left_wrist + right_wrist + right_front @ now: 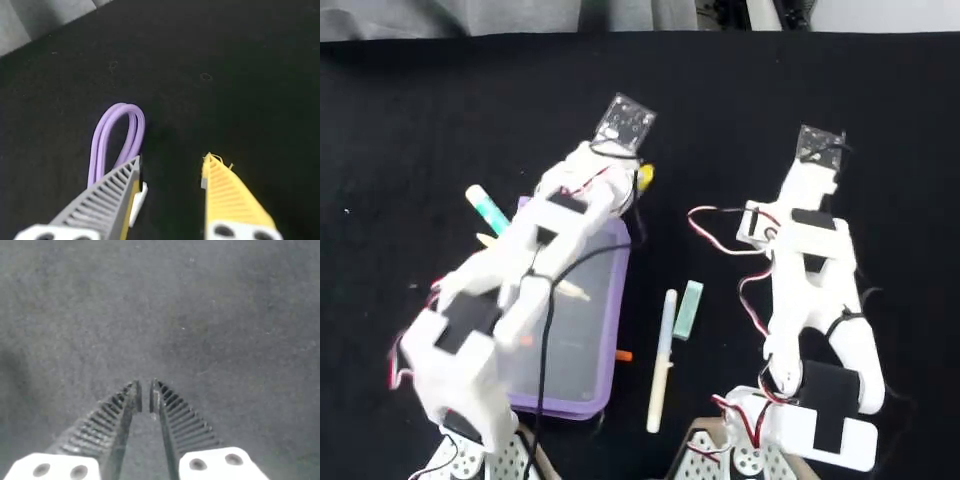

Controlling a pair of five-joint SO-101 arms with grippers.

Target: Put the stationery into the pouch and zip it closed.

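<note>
Pouch (585, 340) lies lengthwise away from the arms; left gripper (172, 159) spread, right gripper (145, 386) closed.

My left arm (510, 290) and right arm (810, 260) are white with black panels and red-and-white cables, left gripper (171, 161) with ribbed grey and yellow fingers, right gripper (144, 389) both grey.

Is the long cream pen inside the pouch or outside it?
Outside. The pen lies on the black table beside the purple pouch, apart from it.
</note>
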